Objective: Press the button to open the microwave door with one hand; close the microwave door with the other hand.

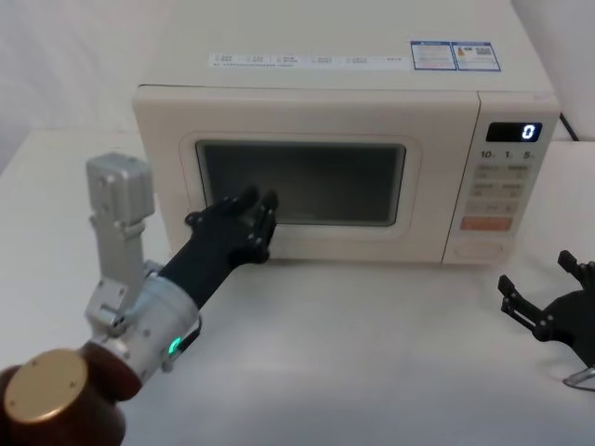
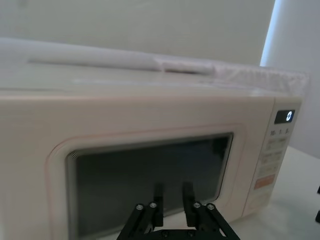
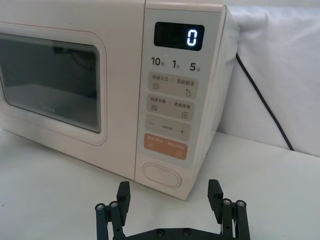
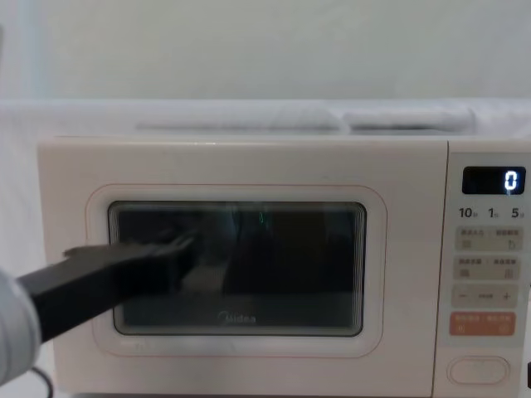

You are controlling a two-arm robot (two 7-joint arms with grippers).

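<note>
While the left gripper (image 1: 256,223) reaches forward to the microwave door (image 1: 177,200), its fingers (image 2: 156,199) stand close together with only a narrow slit between them, clasping nothing; their tips lie at the lower left part of the dark window, and whether they actually touch the glass cannot be told. Seen from the chest, the black forearm crosses the left half of the window and hides part of it. The door sits flush with the cream body, closed.

The right gripper (image 1: 548,302) rests low over the white table (image 1: 372,353), in front of the control panel and apart from it, its fingers (image 3: 215,192) spread wide with nothing between them. Straight ahead of it in the right wrist view lies the button (image 3: 161,175), a wide cream pill at the foot of the panel, untouched.

Counted on the panel: one display (image 3: 178,36) reading 0, one orange key (image 3: 166,147), one button, and above the orange key several rows of pale keys whose small print is too fine to read. One black cable (image 3: 262,100) runs down behind the microwave's right side. Two printed labels (image 1: 454,56) lie on the top, text illegible. The right gripper is cut off by the edge of the head view.
</note>
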